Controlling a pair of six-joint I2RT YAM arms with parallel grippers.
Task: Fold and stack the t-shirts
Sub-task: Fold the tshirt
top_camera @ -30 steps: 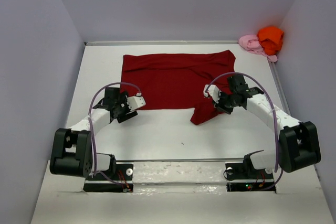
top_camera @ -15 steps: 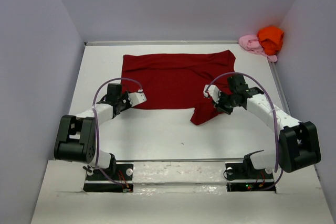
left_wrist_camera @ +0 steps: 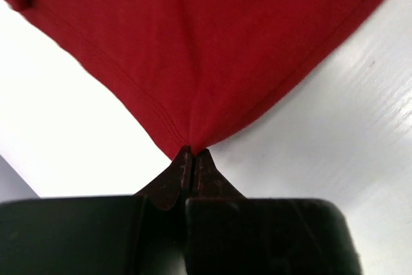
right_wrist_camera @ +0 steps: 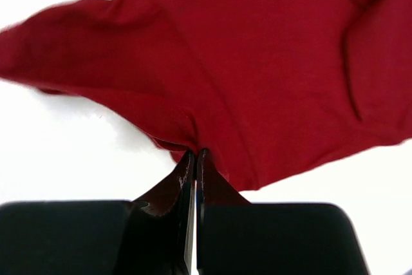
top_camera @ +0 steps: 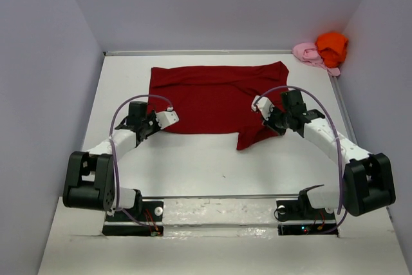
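Note:
A large dark red t-shirt point(top_camera: 212, 98) lies spread across the middle of the white table. My left gripper point(top_camera: 168, 118) is shut on its near left corner point(left_wrist_camera: 190, 140), the hem pinched between the jaws. My right gripper point(top_camera: 262, 104) is shut on a bunched fold of the same shirt point(right_wrist_camera: 206, 62) near its right side, and a flap point(top_camera: 250, 136) hangs toward the front. A bright orange t-shirt point(top_camera: 331, 46) and a pale pink t-shirt point(top_camera: 308, 53) sit crumpled together in the far right corner.
Grey walls close in the table point(top_camera: 193, 159) on the left, back and right. A ledge point(top_camera: 219, 207) with both arm bases runs along the near edge.
My left gripper has closed from open onto the dark red shirt's near left corner. The right gripper has shifted slightly toward the back with its fold.

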